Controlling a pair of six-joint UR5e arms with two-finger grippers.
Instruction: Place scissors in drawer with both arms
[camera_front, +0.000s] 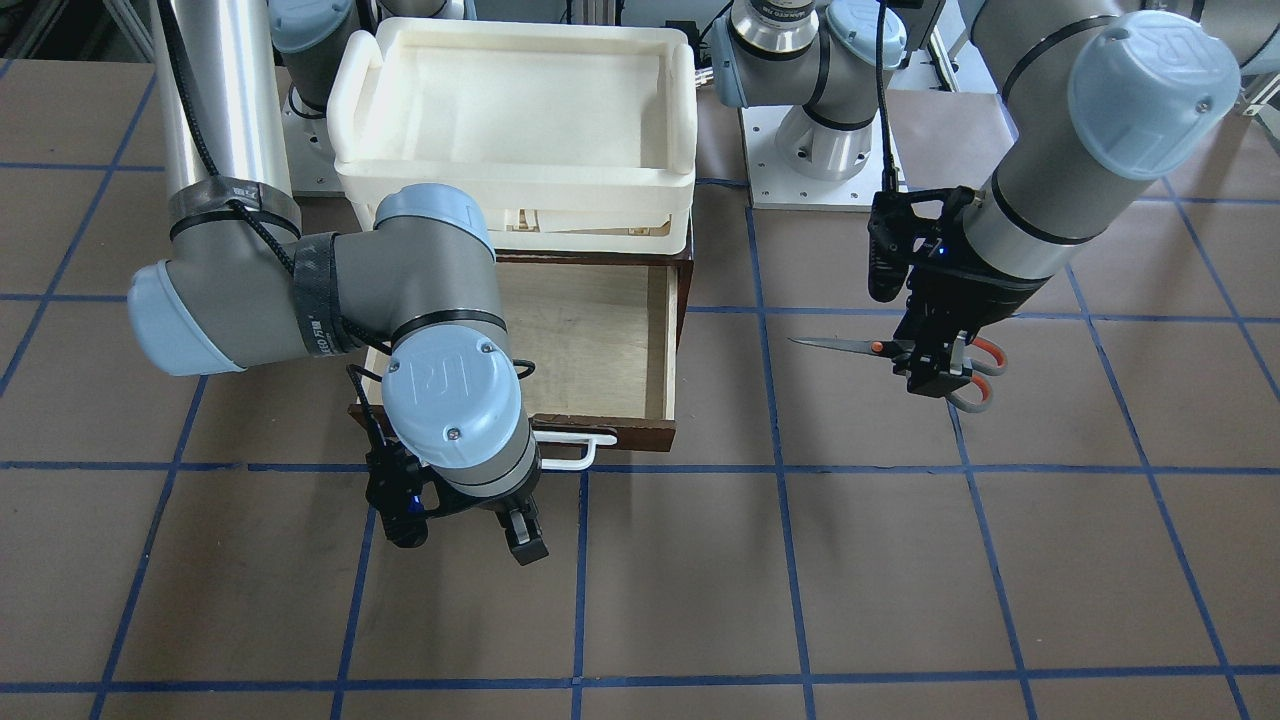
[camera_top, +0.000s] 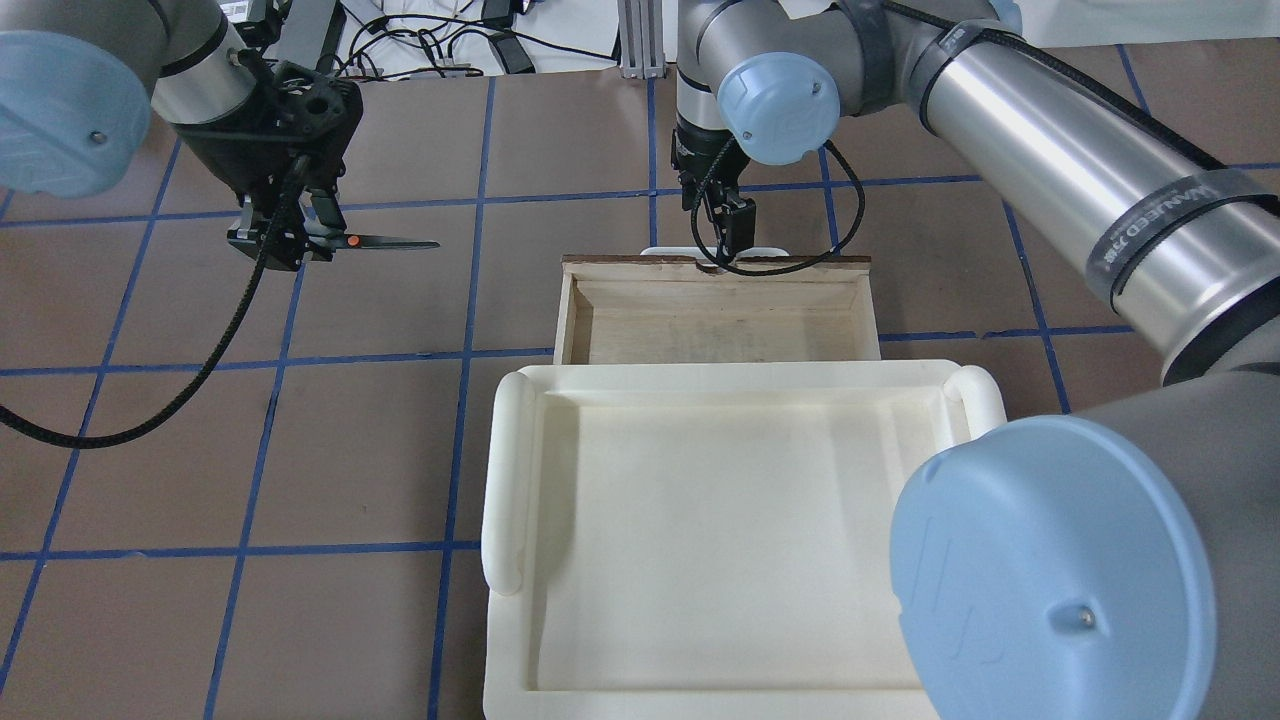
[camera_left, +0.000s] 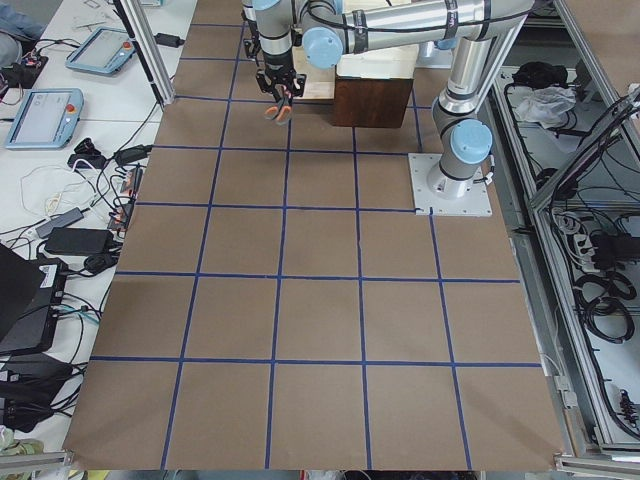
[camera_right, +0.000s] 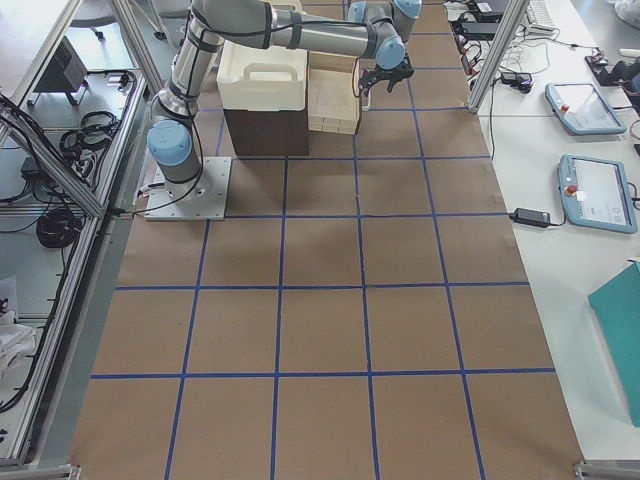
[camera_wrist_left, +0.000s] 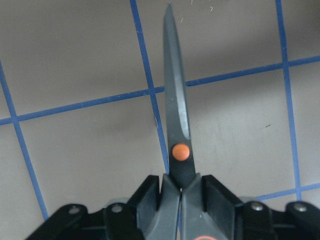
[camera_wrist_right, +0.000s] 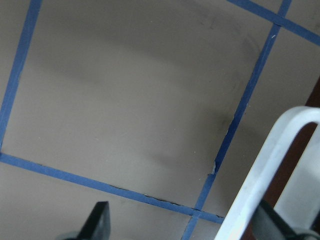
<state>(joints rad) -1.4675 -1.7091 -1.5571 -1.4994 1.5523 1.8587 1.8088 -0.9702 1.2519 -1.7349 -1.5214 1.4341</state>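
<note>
Small grey-and-orange scissors (camera_front: 880, 347) clamped behind pivot in left gripper (camera_front: 935, 368), above table (camera_front: 900, 560), long axis level, closed blades pointing toward open dark-brown wooden drawer (camera_front: 661, 340), well apart; right gripper (camera_wrist_right: 182, 227) spread, empty, beside white bar handle (camera_wrist_right: 260, 175).

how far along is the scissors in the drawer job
Done: the drawer stands pulled open, its pale inside bare, with the right claw open by its white handle. In hand: the left claw is shut on the scissors, held out to the side of the drawer, blades pointing toward it. Left: carry them over the drawer and release them inside.
</note>
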